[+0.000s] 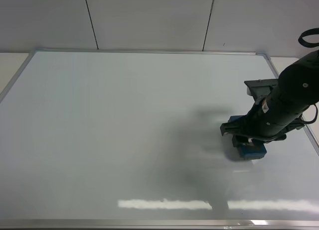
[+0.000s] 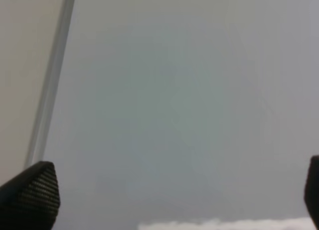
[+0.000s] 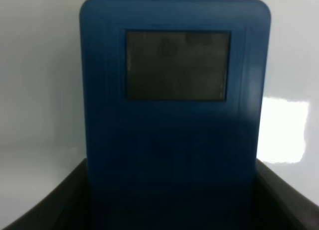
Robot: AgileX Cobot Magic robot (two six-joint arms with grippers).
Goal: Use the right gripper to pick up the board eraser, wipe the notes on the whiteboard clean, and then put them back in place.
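The right claw (image 1: 247,140) is clamped on the board eraser (image 1: 250,149), and the right wrist view confirms this: the blue block (image 3: 174,115) sits between the two dark fingers with one grey square patch showing on its top. In the exterior high view the eraser is at the right part of the whiteboard (image 1: 124,130), near the right frame, and it seems to be pressed on the glossy surface or very close over it; the picture is blurred there, so contact cannot be told for sure. No red notes are visible anywhere on the board in these pictures, only a grey shadow and light reflections near the lower edge. So the picking up is done, and the wiping looks finished, as far as the pictures show. What is left is probably just to release the eraser, already back at its place; that place is not marked in the views. The left claw (image 2: 169,200) hangs over the board near its frame, with its fingers wide apart and holding nothing.
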